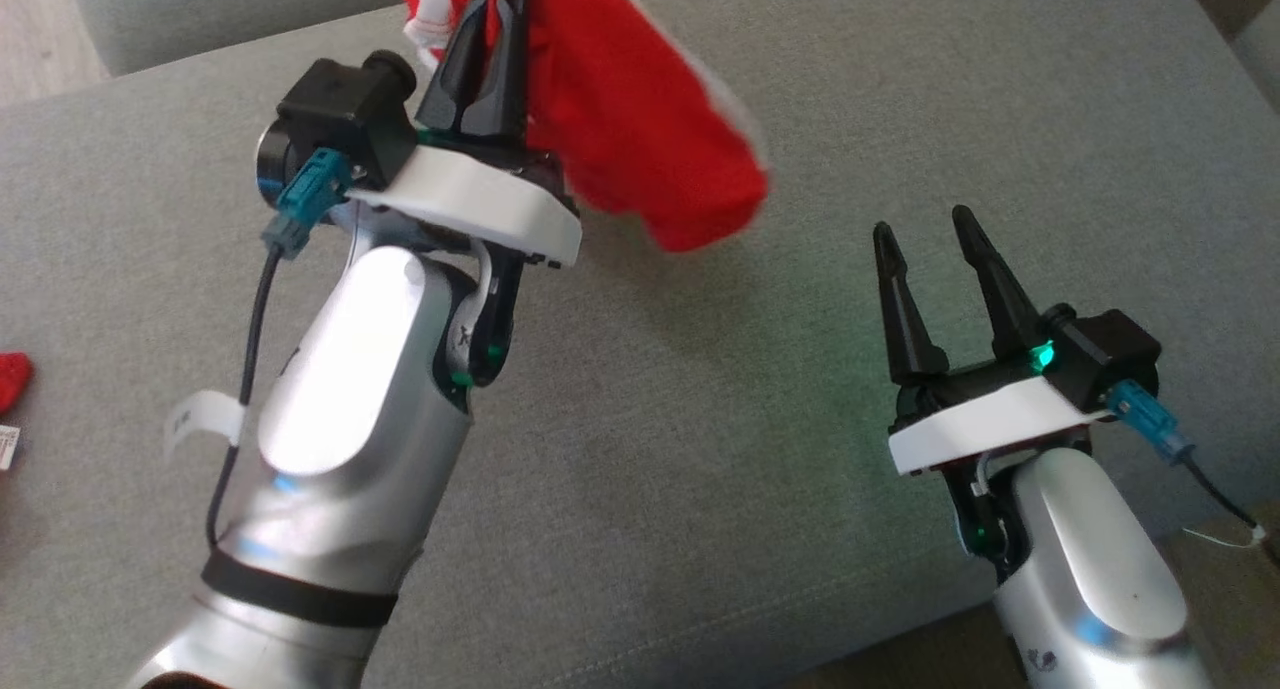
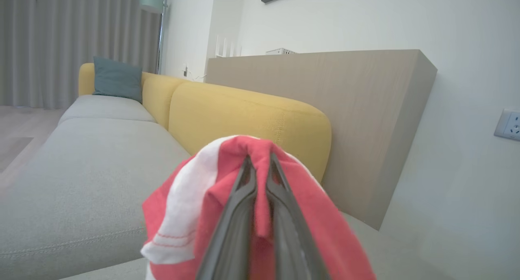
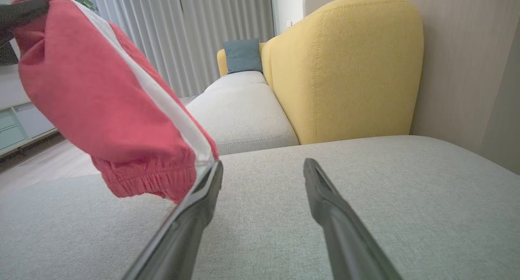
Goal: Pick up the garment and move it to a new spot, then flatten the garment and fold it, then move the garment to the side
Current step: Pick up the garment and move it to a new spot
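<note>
Left arm (image 1: 340,399) is raised at the upper left of the head view. Left jaws are pinched narrow on the garment (image 1: 620,109), with a fold of red cloth caught between the two dark fingers (image 1: 500,59).

- Left wrist view: fingers (image 2: 235,215) nearly meet at the tips. The garment (image 2: 317,215) bunches over and around them, with a white band down its left side.
- The garment is red with a white stripe. It hangs from the left jaws toward the middle of the head view, clear of the grey sofa seat (image 1: 700,449), with a soft shadow beneath it.
- Right wrist view: garment (image 3: 93,93) fills the upper left, gathered hem at its lower end, lifted off the seat (image 3: 365,166).

Right arm (image 1: 1090,559) sits at the lower right of the head view. Right jaws stand wide and hold nothing, fingers (image 1: 905,309) pointing up the frame over bare seat.

- Head view shows a gap between these fingers and the garment's lower end.
- In the right wrist view the hem overlaps the tip of the left-hand finger (image 3: 191,215); I cannot tell contact from that angle.

Surroundings:
- yellow backrest (image 2: 243,117) behind the seat
- teal cushion (image 2: 117,79) at the far end
- grey curtains (image 3: 195,32)
- wooden panel (image 2: 325,93) on the wall
- wall socket (image 2: 508,124) at the right edge
- part of another red garment (image 1: 10,379) on the seat at the far left edge of the head view
</note>
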{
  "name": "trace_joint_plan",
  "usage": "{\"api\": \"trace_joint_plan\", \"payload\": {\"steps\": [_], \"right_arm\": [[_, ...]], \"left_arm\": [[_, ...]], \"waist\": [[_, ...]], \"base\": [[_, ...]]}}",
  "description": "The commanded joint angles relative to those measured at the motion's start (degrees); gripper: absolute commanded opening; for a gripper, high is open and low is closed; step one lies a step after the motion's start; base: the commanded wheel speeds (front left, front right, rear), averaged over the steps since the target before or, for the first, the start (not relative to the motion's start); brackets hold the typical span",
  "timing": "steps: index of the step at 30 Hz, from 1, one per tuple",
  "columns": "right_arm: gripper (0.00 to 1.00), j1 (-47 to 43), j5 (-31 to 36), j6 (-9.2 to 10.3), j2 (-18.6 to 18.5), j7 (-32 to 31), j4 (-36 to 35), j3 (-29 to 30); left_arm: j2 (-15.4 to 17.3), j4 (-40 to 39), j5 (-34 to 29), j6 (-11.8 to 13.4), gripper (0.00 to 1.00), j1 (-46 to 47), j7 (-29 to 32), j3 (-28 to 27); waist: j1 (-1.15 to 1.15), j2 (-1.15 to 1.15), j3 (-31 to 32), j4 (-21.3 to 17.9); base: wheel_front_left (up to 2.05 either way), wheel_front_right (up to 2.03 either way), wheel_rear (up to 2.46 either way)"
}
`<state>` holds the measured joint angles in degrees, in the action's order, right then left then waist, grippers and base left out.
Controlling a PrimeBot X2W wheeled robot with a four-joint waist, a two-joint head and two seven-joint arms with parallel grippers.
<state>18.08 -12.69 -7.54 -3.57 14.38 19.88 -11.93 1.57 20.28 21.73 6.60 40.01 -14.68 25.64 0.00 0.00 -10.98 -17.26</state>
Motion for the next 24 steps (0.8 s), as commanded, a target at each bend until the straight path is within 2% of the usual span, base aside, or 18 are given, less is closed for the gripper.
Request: {"api": "trace_joint_plan", "payload": {"steps": [1, 6, 7, 9, 10, 11, 18, 24], "right_arm": [[1.0, 0.3, -0.4, 0.05, 0.7, 0.6, -2.1, -0.7], [1.0, 0.0, -0.3, 0.05, 0.7, 0.6, -2.3, 0.2], [1.0, -0.1, -0.3, 0.05, 0.7, 0.6, -2.3, 0.3], [1.0, -0.3, -0.1, 0.05, 0.7, 0.6, -2.2, 0.2], [1.0, -0.5, -0.1, 0.05, 0.7, 0.6, -2.1, 0.1], [1.0, -0.6, -0.1, 0.05, 0.7, 0.6, -2.0, 0.0], [1.0, -1.5, 0.4, 0.05, 0.7, 0.6, -0.9, -0.7], [1.0, -3.1, 0.1, 0.05, 0.7, 0.6, 0.2, -1.4]], "left_arm": [[1.3, -2.0, -0.6, 0.6, 0.0, 0.8, -0.3, -1.6], [1.3, -0.2, -3.3, 2.3, 0.0, -5.0, -0.3, -4.6], [1.3, 0.3, -4.1, 2.3, 0.1, -6.5, -0.3, -5.3], [1.3, 1.6, -5.5, 2.0, 0.51, -9.6, -0.3, -6.9], [1.3, 2.3, -6.1, 1.8, 0.93, -11.1, -0.3, -7.6], [1.3, 3.0, -6.7, 1.7, 1.0, -12.8, -0.3, -8.5], [1.5, 5.0, -9.8, 1.3, 1.0, -22.0, -0.3, -13.2], [1.5, 2.6, -11.9, 1.1, 1.0, -29.8, -0.3, -17.9]], "waist": [[0.0, 0.0, 0.0, 0.1], [0.0, 0.0, -0.2, 1.9], [0.0, 0.0, -0.1, 2.4], [0.0, 0.0, 0.3, 3.4], [0.0, 0.0, 0.5, 3.9], [0.0, 0.0, 0.8, 4.3], [0.0, 0.0, 3.4, 6.9], [0.0, 0.0, 5.9, 9.0]], "base": [[0.0, 0.0, 0.0], [0.0, 0.0, 0.0], [0.0, 0.0, 0.0], [0.0, 0.0, 0.0], [0.0, 0.0, 0.0], [0.0, 0.0, 0.0], [0.0, 0.0, 0.0], [0.0, 0.0, 0.0]]}}
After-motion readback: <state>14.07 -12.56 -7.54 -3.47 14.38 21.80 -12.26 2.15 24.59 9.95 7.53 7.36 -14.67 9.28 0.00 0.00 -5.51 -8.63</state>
